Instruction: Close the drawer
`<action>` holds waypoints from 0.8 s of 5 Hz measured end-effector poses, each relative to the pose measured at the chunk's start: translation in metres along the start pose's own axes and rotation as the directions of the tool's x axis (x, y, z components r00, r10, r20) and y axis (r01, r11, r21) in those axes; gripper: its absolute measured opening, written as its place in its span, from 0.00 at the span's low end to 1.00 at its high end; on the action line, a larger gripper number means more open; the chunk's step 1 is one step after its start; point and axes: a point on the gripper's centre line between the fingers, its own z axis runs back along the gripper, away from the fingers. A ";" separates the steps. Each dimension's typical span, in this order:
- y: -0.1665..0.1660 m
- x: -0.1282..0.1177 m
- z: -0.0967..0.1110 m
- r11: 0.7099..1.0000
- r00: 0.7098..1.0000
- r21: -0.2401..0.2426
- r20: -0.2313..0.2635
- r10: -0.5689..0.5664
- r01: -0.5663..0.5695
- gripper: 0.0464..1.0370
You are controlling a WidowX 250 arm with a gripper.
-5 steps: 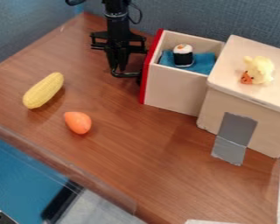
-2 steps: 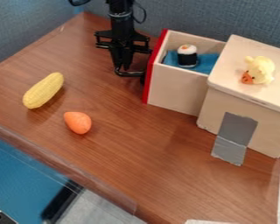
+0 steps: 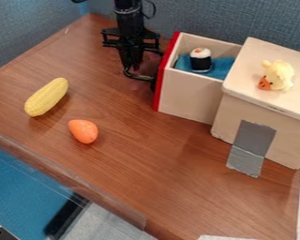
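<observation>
Drawer (image 3: 190,96) open: pushing stage
Even pressure on the red front (image 3: 159,86) toward the cabinet (image 3: 287,140) is required; gripper (image 3: 133,69) is nearly closed.

1 black arm (image 3: 129,14) comes in at the top edge, left of the middle. Its 1 black gripper (image 3: 133,68) hangs steeply downward.

Premises present as a robotics lab: blue fabric panels (image 3: 240,18) stand behind the pincer (image 3: 133,68), a wooden box (image 3: 225,117) bearing grey tape (image 3: 254,136) beside it, toy corn (image 3: 47,97) and toy chick (image 3: 280,75) on either side.
</observation>
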 end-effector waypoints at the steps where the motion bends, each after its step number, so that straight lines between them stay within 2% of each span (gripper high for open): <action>1: 0.000 -0.010 0.004 1.000 1.000 -0.002 0.003 -0.009 0.009 0.08; 3: -0.005 -0.015 0.004 0.999 1.000 -0.010 0.003 -0.031 0.031 0.08; 4: -0.015 -0.008 0.010 0.995 0.997 -0.064 0.025 -0.074 0.075 0.08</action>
